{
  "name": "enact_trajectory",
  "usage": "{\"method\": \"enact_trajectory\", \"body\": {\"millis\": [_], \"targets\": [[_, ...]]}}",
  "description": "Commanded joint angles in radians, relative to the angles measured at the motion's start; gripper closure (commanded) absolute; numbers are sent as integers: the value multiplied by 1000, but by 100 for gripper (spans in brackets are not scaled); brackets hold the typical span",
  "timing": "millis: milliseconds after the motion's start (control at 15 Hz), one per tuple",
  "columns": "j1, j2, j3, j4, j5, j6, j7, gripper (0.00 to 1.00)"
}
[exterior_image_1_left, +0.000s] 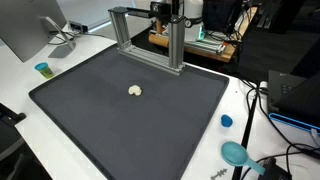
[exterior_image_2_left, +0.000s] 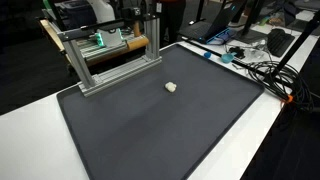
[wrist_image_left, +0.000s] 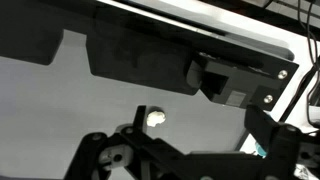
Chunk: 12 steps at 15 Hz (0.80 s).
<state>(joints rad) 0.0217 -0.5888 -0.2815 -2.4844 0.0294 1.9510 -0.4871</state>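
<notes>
The gripper (wrist_image_left: 190, 152) hangs high above the mat with its jaws spread apart and nothing between them, so it carries no load. Only its dark linkages show along the bottom edge of the wrist view. The thing nearest to it is a small white lump (wrist_image_left: 157, 118), which lies just ahead of the jaws and slightly toward the left finger, well below them and untouched. In both exterior views the lump (exterior_image_1_left: 135, 91) (exterior_image_2_left: 171, 87) lies alone near the middle of the dark grey mat (exterior_image_1_left: 90, 115), with bare mat on every side. I judge that this leaves it open to approach from any direction, and the soft mat probably keeps it from sliding. It looks pale cream, rounded and a little irregular, perhaps crumpled or knobbly (too small to tell the material), and it lies low and flat. Beyond the jaws the aluminium frame (exterior_image_1_left: 150, 35) stands at the mat's far edge, and its bar and bracket (wrist_image_left: 235, 80) cross the wrist view as a dark band. Off the mat and well away from the jaws, a blue cap (exterior_image_1_left: 226, 121), a teal scoop (exterior_image_1_left: 236, 153) and a small yellow-green cup (exterior_image_1_left: 42, 69) sit on the white table (exterior_image_1_left: 20, 85)
</notes>
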Motion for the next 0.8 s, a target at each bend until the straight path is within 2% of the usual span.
{"method": "enact_trajectory", "body": {"millis": [0,467,733], "targets": [[-17,3,15,2,10,-3,-8,0],[-17,3,15,2,10,-3,-8,0],[-13,-51,80,-59,63,73,120,0]]}}
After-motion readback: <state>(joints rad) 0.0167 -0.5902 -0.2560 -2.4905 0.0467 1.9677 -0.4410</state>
